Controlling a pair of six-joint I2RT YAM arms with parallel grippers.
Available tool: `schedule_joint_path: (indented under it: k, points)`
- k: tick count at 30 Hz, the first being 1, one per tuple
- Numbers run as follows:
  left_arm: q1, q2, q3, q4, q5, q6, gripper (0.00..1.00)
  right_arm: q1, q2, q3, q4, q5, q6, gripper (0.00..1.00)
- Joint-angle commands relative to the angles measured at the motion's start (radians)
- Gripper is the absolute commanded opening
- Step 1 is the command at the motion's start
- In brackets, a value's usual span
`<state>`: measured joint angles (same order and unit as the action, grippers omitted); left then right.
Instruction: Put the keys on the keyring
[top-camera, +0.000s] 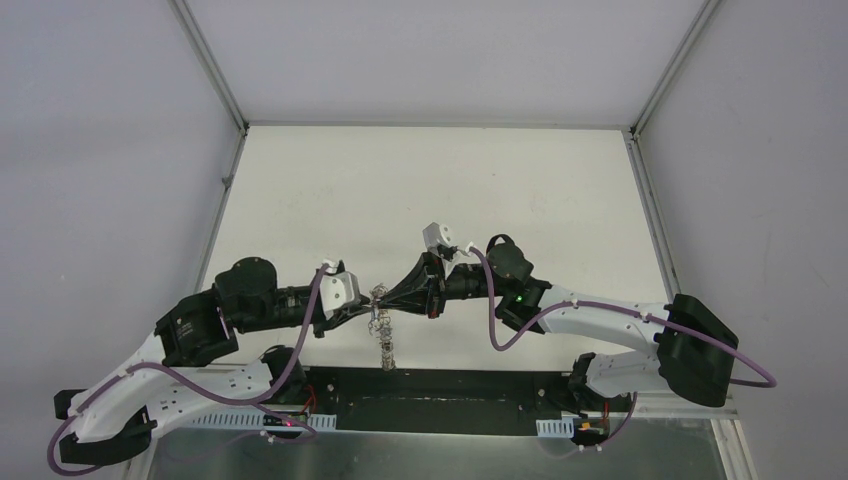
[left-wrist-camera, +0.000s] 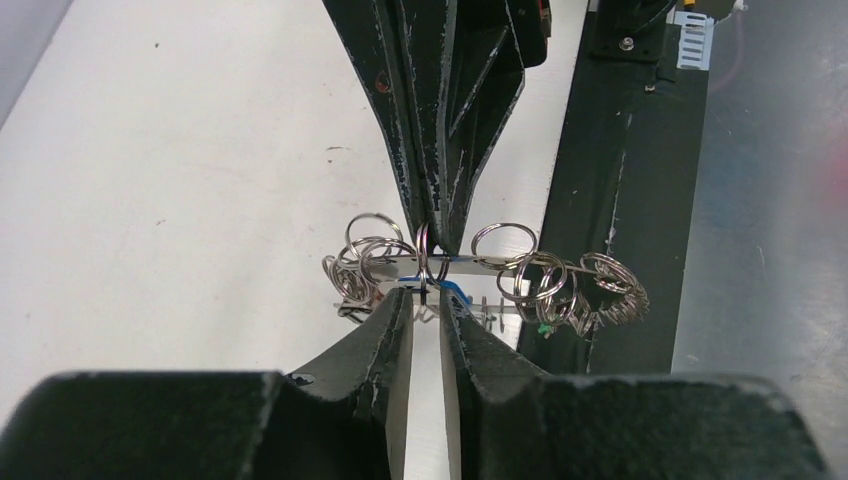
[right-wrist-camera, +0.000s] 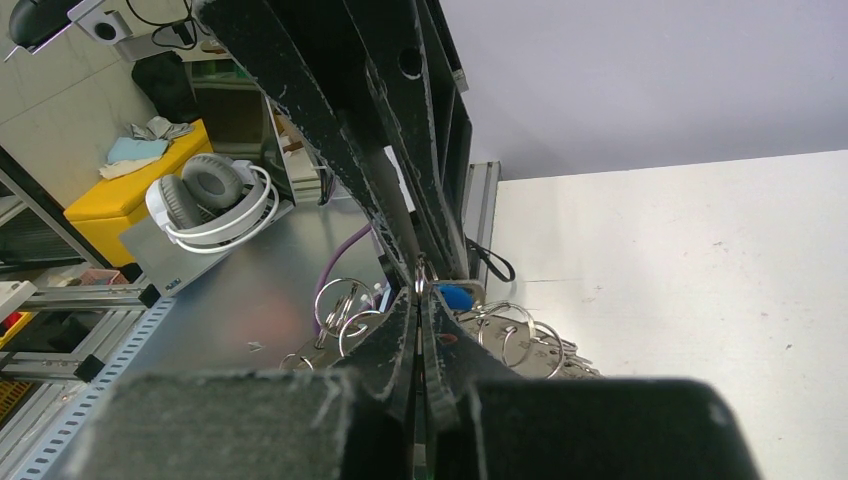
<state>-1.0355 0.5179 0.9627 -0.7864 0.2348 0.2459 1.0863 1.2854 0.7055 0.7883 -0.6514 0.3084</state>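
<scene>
The right end effector (left-wrist-camera: 432, 238) is clamping shut on the large silvery loop-edged metal keyring (left-wrist-camera: 545, 280), holding it above the white tabletop (left-wrist-camera: 180, 180), probably as an anchor. The left end effector (left-wrist-camera: 428, 308), jaws slightly apart, is meeting the ring at a tiny blue-headed key (left-wrist-camera: 455, 292).

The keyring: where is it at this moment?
Top view, centre, near the front edge of the table: the keyring hangs pinched in the right gripper.

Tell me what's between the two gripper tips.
The keyring, with a blue-headed key at its middle, fills the gap between the left gripper and the right gripper; the left wrist view shows it most clearly.
</scene>
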Motion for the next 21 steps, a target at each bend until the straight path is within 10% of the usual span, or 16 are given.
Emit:
schedule_joint_path:
  k: [1,4,21]
  points:
    - [-0.011,0.017,0.036,0.034,-0.002,0.000,0.13,0.000,-0.039,0.006,0.080,0.014,-0.003,0.00]
    - [-0.012,0.012,0.033,0.034,-0.002,0.006,0.00,0.001,-0.038,0.006,0.080,0.015,-0.002,0.00]
    - [-0.011,0.011,0.004,-0.041,-0.029,0.009,0.00,0.000,-0.031,0.010,0.101,0.019,0.005,0.00]
